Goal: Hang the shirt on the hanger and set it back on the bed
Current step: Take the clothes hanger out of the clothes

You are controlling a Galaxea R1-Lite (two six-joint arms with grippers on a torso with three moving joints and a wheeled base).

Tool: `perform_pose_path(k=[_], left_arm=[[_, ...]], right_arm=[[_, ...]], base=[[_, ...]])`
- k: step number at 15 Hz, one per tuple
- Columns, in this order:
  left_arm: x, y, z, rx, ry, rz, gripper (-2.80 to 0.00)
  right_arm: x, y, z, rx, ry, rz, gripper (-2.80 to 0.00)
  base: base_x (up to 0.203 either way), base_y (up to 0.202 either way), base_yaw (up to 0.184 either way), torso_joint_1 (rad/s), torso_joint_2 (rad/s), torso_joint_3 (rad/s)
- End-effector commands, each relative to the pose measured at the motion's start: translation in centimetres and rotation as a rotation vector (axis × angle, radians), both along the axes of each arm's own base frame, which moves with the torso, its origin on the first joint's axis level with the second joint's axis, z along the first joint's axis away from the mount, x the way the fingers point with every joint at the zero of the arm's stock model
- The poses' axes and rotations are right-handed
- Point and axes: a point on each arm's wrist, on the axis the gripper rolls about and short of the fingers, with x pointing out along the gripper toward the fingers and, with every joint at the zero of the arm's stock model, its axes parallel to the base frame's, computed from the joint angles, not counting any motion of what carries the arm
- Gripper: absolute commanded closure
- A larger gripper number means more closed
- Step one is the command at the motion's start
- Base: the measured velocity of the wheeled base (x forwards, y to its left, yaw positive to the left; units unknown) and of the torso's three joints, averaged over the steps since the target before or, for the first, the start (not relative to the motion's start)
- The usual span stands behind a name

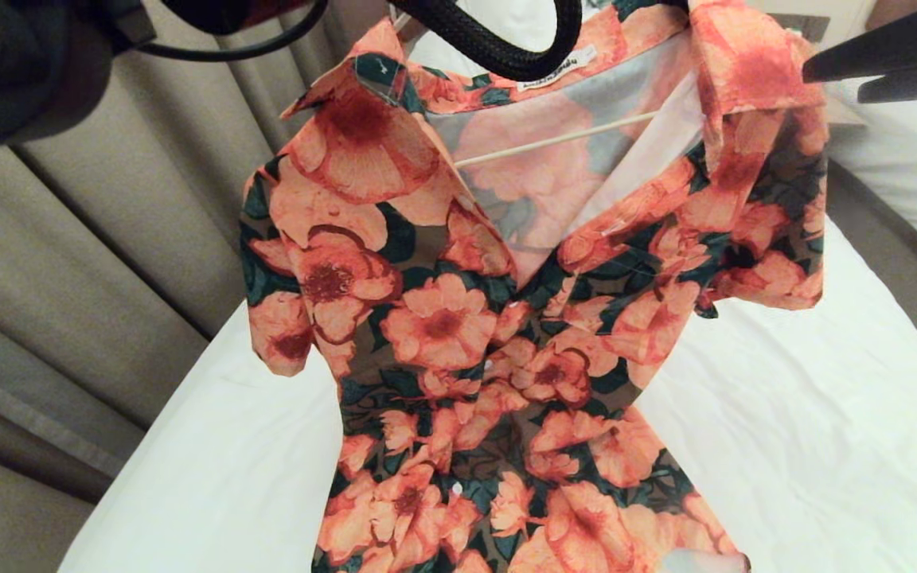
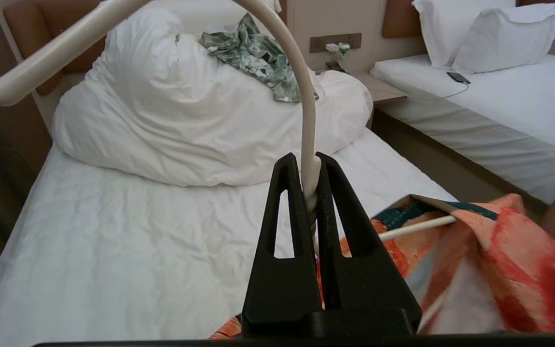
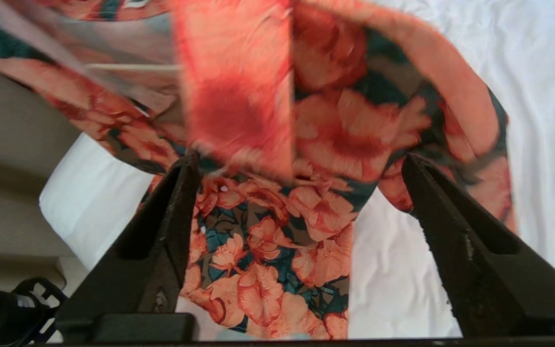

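Two claws: left claw (image 2: pixel 309 193) clamped on thin cream-white wire hanger (image 2: pixel 306 120), dangling orange-flowered short-sleeved shirt (image 1: pixel 490 334) above white-sheeted bed (image 1: pixel 809 446); right claw (image 3: pixel 297 164) spread wide, empty. Best lowered slowly, centred, away from bed edges.

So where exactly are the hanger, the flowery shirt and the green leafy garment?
hanger (image 2: pixel 309 144): left wrist view, on the hook's stem above the claw.
shirt (image 1: pixel 442 326): head view, on a flower at the chest.
green leafy garment (image 2: pixel 258 58): left wrist view, on its crumpled middle.
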Motion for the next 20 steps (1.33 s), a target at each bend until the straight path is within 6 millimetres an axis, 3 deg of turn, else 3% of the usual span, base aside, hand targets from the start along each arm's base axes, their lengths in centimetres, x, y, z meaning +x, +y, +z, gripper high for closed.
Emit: perform_pose_path(k=[1,4,9,10,14,20], left_arm=[[0.0,0.0,0.0,-0.005,0.001,0.001,0.00],[0.0,0.0,0.0,-0.006,0.002,-0.001,0.00],[-0.2,0.3,0.3,-0.038,0.012,-0.012,0.00],[-0.3,0.4,0.3,-0.045,0.014,-0.014,0.00],[-0.4,1.0,0.8,-0.058,0.005,-0.018,0.00],[0.0,1.2,0.2,-0.064,0.033,-0.013,0.00]], right_arm=[[-0.1,0.0,0.1,0.005,-0.004,0.009,-2.80],[1.2,1.3,-0.3,0.014,0.008,0.069,-2.80],[5.1,4.7,-1.3,0.024,-0.029,0.093,-2.80],[5.4,5.3,-1.5,0.020,-0.037,0.076,0.00],[5.2,6.3,-1.4,0.022,-0.055,0.079,0.00],[3.1,4.6,0.1,0.082,-0.080,0.014,0.00]], base=[[0.000,0.000,0.000,0.000,0.00,0.000],[0.000,0.000,0.000,0.000,0.00,0.000],[0.000,0.000,0.000,0.000,0.00,0.000],[0.000,0.000,0.000,0.000,0.00,0.000],[0.000,0.000,0.000,0.000,0.00,0.000],[0.000,0.000,0.000,0.000,0.00,0.000]])
